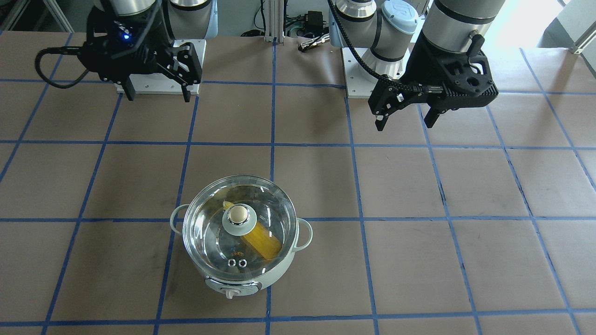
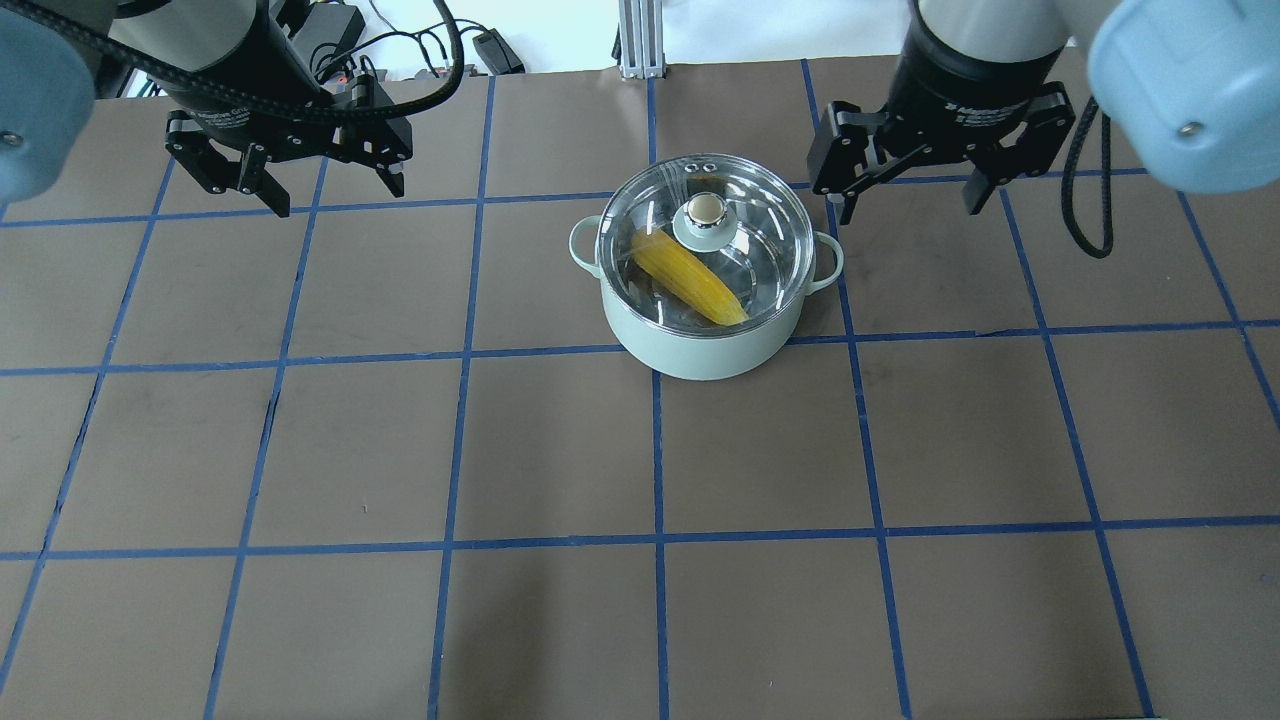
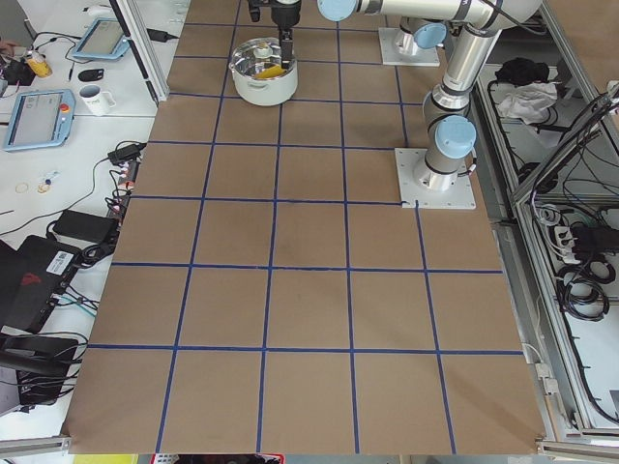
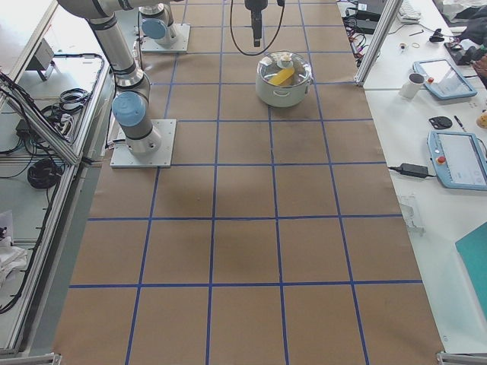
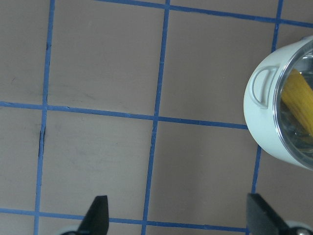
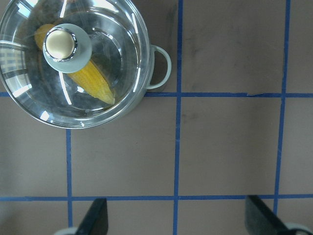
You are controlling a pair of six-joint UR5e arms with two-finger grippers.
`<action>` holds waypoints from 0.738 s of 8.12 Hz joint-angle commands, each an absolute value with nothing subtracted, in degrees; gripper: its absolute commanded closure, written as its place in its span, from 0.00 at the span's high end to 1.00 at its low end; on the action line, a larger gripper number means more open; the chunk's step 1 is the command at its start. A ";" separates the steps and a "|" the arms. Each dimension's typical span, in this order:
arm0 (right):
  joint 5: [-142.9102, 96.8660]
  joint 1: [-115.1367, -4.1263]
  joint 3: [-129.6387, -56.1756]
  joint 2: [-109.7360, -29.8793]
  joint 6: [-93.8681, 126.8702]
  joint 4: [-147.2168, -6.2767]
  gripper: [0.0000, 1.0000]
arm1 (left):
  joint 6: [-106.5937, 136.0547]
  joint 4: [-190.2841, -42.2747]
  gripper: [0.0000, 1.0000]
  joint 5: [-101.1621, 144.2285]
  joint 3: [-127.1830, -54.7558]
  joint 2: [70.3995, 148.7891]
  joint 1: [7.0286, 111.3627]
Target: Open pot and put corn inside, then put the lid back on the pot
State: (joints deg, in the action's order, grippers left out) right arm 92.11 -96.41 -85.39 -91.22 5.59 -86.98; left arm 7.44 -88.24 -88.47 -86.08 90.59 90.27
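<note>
Corn [image 2: 690,278] was enclosed in the pot [image 2: 700,350] under the seated lid [image 2: 762,240], so the task was judged done; left fingers [image 2: 393,180] and right fingers [image 2: 974,192] were held apart, empty, at upper corners.

The corn [image 2: 690,280] lies inside the pot [image 2: 700,352] (the lid [image 2: 706,214] sits on its rim).

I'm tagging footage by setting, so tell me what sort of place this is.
Probably a robotics lab, not a kitchen: the left arm and right arm are bolted to a table gridded with blue tape, and a teach pendant lies on a side bench.
</note>
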 commanded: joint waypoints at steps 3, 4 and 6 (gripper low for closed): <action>91.32 -91.14 -85.52 -92.11 0.26 -85.96 1.00 | 7.38 -88.15 1.00 -88.51 -85.69 90.53 90.26; 91.32 -91.14 -85.60 -92.11 0.18 -85.87 1.00 | 7.38 -88.24 1.00 -88.51 -86.13 90.53 90.26; 91.58 -91.14 -85.61 -92.02 0.09 -85.70 1.00 | 7.38 -88.15 1.00 -88.42 -86.13 90.61 90.26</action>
